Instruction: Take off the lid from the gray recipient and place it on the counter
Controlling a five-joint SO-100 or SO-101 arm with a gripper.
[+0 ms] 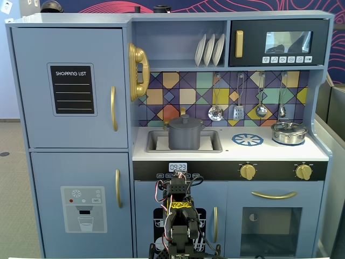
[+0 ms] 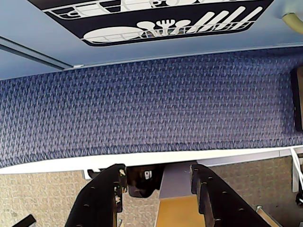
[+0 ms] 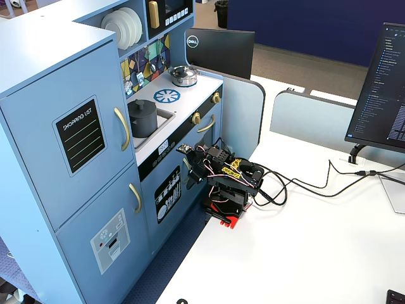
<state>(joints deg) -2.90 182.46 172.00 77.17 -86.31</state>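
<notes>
The gray recipient [image 1: 185,138] stands in the recessed sink of the counter [image 1: 232,151], and it also shows in the other fixed view [image 3: 142,121]. The lid [image 1: 186,120] sits on it, knob up [image 3: 142,104]. My arm is folded low on the white table in front of the kitchen's lower doors, far below the pot. My gripper [image 2: 158,172] is open and empty in the wrist view. It hangs over the table edge, facing the blue carpet and the dishwasher door. In a fixed view it [image 3: 190,172] sits close to that door.
A shiny silver pot [image 1: 289,133] with a glass lid stands at the counter's right, beside the blue burner mark [image 1: 247,140]. Utensils hang above the counter. Cables [image 3: 304,185] run from the arm's base across the white table toward a monitor [image 3: 383,95].
</notes>
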